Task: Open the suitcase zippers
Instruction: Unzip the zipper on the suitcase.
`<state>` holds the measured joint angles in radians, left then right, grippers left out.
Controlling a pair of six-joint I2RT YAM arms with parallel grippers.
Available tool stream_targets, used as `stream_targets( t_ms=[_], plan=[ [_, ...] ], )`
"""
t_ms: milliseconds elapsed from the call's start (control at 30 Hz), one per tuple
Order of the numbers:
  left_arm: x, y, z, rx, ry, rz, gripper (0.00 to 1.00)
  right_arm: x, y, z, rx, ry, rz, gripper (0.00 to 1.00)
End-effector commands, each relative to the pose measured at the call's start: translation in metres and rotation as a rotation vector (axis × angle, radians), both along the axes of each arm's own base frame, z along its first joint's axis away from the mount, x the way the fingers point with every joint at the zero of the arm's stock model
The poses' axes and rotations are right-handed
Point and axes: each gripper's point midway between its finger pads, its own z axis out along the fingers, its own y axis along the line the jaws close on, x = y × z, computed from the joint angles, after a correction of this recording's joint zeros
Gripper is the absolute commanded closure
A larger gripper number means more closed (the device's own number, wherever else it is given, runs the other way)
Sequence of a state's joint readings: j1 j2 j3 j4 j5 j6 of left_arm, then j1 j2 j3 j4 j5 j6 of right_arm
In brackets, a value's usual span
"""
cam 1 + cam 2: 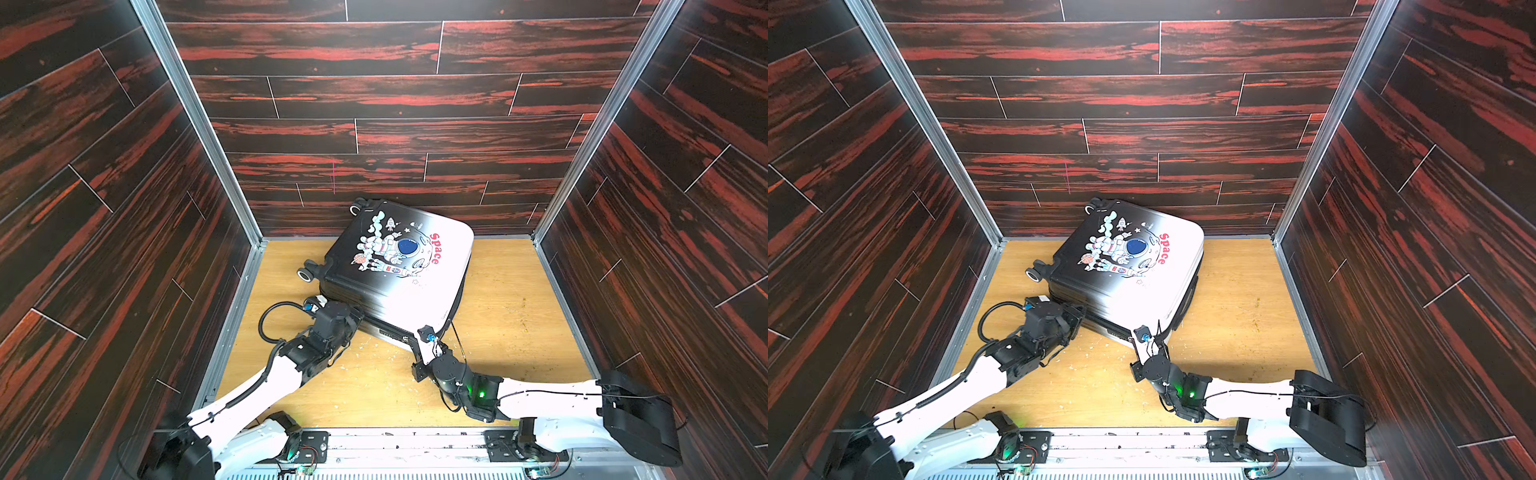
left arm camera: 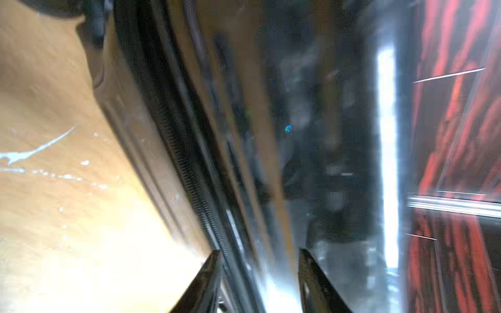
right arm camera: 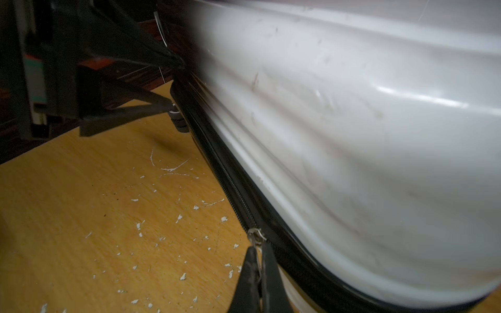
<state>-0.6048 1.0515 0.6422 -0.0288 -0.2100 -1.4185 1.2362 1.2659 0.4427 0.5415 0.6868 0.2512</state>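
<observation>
The suitcase (image 1: 399, 266) (image 1: 1125, 266) lies flat on the wooden floor, astronaut print up, wheels to the far left. Its black zipper track (image 3: 233, 187) (image 2: 189, 173) runs along the near rim. My right gripper (image 3: 259, 246) (image 1: 409, 340) is at the near white corner, shut on the small metal zipper pull (image 3: 256, 234). My left gripper (image 2: 259, 251) (image 1: 359, 316) (image 3: 174, 85) is at the near dark edge. Its jaws stand apart, straddling the rim, with the track just inside one finger (image 2: 214, 260). The left wrist view is blurred.
Dark red wood-pattern walls (image 1: 374, 124) enclose the floor on three sides, and the suitcase's far end is close to the back wall. White flecks (image 3: 162, 230) litter the floor (image 1: 498, 332). A metal rail (image 1: 407, 440) runs along the front edge.
</observation>
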Motion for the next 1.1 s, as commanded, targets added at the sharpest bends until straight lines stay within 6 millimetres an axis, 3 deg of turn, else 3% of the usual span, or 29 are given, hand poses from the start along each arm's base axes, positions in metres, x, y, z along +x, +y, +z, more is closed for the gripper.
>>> stream_targets(
  t_ms=[0, 233, 467, 800, 1067],
  plan=[
    [-0.002, 0.006, -0.021, 0.035, 0.037, 0.021, 0.54, -0.013, 0.020, 0.007, 0.047, 0.015, 0.085, 1.00],
    [0.000, -0.009, -0.037, -0.014, 0.077, -0.018, 0.63, -0.016, 0.023, 0.003, 0.037, 0.026, 0.098, 1.00],
    [-0.010, -0.014, -0.047, -0.014, 0.094, -0.049, 0.64, -0.022, 0.034, -0.015, -0.038, 0.046, 0.161, 1.00],
    [-0.015, -0.045, -0.049, -0.011, 0.102, -0.150, 0.63, -0.025, 0.038, -0.029, -0.072, 0.064, 0.184, 1.00],
    [-0.014, -0.056, -0.081, -0.022, 0.178, -0.162, 0.65, -0.027, 0.037, -0.032, -0.082, 0.072, 0.191, 1.00]
  ],
)
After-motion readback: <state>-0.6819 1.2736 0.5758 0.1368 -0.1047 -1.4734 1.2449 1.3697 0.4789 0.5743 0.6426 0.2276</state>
